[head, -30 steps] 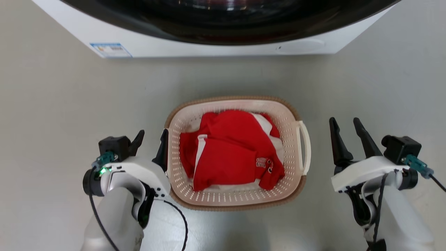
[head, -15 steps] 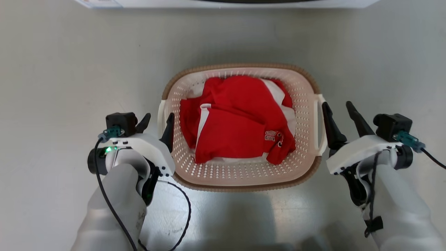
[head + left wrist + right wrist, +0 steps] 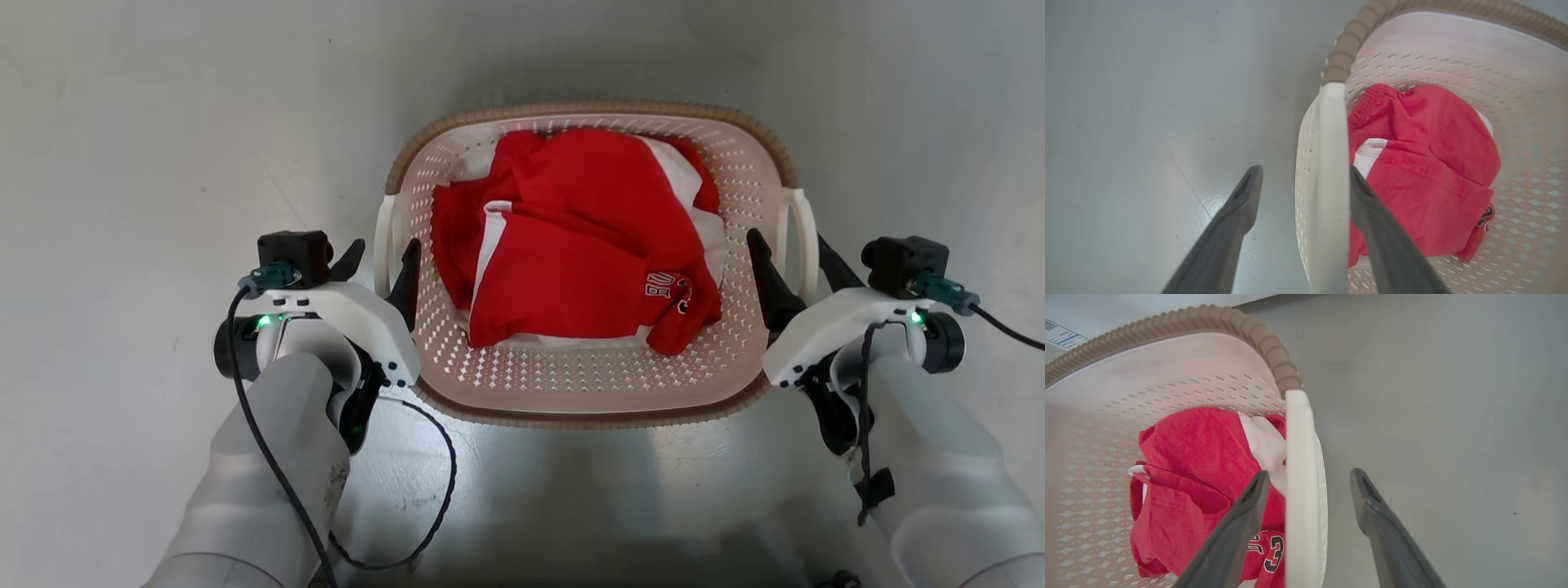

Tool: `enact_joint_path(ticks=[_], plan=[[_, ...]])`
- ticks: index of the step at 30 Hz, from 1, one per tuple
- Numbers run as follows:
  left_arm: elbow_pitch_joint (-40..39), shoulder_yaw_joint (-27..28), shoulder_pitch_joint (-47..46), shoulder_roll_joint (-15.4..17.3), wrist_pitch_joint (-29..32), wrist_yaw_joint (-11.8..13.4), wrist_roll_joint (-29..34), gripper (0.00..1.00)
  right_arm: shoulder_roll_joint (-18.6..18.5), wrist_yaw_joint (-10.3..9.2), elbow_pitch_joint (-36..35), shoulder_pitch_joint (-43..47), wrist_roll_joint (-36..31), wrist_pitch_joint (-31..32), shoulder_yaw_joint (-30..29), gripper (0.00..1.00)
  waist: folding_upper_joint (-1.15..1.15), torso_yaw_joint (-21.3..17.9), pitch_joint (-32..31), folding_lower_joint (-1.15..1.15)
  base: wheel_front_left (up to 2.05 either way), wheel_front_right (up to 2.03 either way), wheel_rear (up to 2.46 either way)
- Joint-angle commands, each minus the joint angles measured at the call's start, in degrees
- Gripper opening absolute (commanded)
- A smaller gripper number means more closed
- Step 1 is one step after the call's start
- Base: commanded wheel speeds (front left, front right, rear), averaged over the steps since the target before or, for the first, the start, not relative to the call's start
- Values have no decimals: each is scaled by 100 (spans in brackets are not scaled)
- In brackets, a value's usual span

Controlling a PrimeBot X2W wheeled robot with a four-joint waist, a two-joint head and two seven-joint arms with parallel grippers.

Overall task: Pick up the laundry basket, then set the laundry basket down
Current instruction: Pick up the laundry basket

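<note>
cream, brown-rimmed laundry basket (image 3: 571,384), red, perhaps white-trimmed garment (image 3: 588,253)

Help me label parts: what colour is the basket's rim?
Brown, ribbed woven look; the rim of the laundry basket shows best in the right wrist view.

head camera looks down over the laundry basket (image 3: 571,384); wrist cameras peer close along its opposite sides.

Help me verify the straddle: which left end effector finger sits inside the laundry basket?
The finger beside the red jersey; the other hangs outside the white handle, over floor.
</note>
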Motion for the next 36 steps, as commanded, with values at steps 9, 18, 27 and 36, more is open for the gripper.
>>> enact_joint_path(ticks=[9,18,27,36], plan=[[116,-400,-82,120,-35,39,-513,56,-7,35,215,-56,223,-61,471,66,0,76,182,0,0,0,0],[182,-774,-141,120,-35,53,-853,0,-57,35,262,-132,379,-61,677,0,0,98,150,0,0,0,0],[244,-1020,-138,120,-35,97,-1070,0,-67,35,312,-100,545,-61,850,0,0,78,-72,0,0,0,0],[445,-1103,-31,120,-35,96,-1144,0,18,35,448,5,779,-61,1020,0,0,-16,-716,0,0,0,0]])
